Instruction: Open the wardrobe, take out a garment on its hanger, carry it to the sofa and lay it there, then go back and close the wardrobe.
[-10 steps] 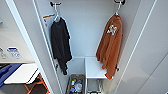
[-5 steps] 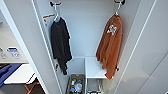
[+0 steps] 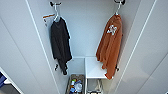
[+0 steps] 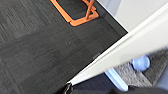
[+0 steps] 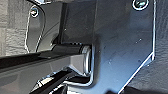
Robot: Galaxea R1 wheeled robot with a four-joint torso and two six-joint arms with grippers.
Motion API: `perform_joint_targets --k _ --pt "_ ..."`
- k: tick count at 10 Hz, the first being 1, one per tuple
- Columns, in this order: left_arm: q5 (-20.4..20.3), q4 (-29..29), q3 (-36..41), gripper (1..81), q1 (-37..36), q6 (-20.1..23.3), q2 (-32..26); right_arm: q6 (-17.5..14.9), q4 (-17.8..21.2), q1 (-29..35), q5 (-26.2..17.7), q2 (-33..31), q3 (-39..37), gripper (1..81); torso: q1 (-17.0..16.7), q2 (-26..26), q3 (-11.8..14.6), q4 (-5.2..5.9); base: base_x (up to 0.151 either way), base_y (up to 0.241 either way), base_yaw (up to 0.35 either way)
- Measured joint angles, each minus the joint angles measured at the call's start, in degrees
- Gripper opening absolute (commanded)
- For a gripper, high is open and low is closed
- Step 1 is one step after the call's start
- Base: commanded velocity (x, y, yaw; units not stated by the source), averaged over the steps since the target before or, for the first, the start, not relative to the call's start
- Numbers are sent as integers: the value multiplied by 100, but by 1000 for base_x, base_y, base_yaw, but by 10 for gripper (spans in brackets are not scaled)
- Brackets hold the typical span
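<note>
The wardrobe (image 3: 82, 37) stands open before me, its two white doors (image 3: 22, 50) swung out to either side. Inside on the right hangs the garment (image 3: 111, 47), a rust-orange shirt with a white printed mark. It is on its pale hanger (image 3: 118, 8), whose hook sits on a dark peg at the top. Nothing touches the shirt. In the left wrist view a dark tip of the left gripper (image 4: 67, 88) shows beside a white door edge (image 4: 130, 50).
A black shirt (image 3: 60, 45) hangs on the wardrobe's left side. Below are a white shelf box (image 3: 93, 68) and a basket of small items (image 3: 75, 85). An orange floor frame (image 4: 75, 15) stands on dark carpet (image 4: 37, 50). A blue patch (image 3: 2, 78) shows past the left door.
</note>
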Motion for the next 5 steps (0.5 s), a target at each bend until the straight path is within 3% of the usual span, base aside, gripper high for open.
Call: perform_joint_targets --k 2,5 --pt "319 1373 157 811 380 262 107 -5 -2 11 -4 0 0 811 0 0 0 0 0 0 0" --pt "38 3593 286 811 819 461 226 -5 4 9 10 -2 0 811 0 0 0 0 0 0 0"
